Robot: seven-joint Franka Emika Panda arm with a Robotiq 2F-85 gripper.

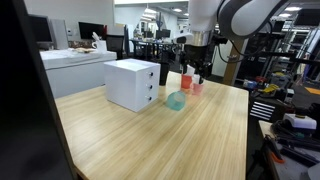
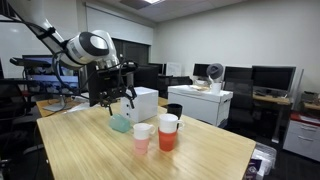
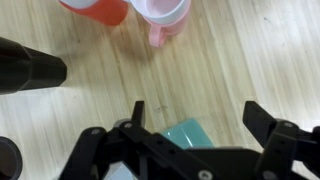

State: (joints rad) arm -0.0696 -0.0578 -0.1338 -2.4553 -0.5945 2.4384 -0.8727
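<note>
In an exterior view, a white drawer box stands on the wooden desk. Just right of it sits a teal cup, then an orange cup and a pink cup close together. The end effector hovers above them, wide open and empty. In the wrist view the teal cup shows between its 2 fingers.

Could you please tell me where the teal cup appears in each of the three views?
Exterior view: teal cup just right of centre, beside the white drawer box.
Exterior view: left of centre, in front of the same box.
Wrist view: bottom centre, its lower part hidden.
Shared landmark: the orange cup, close by in all three.
</note>
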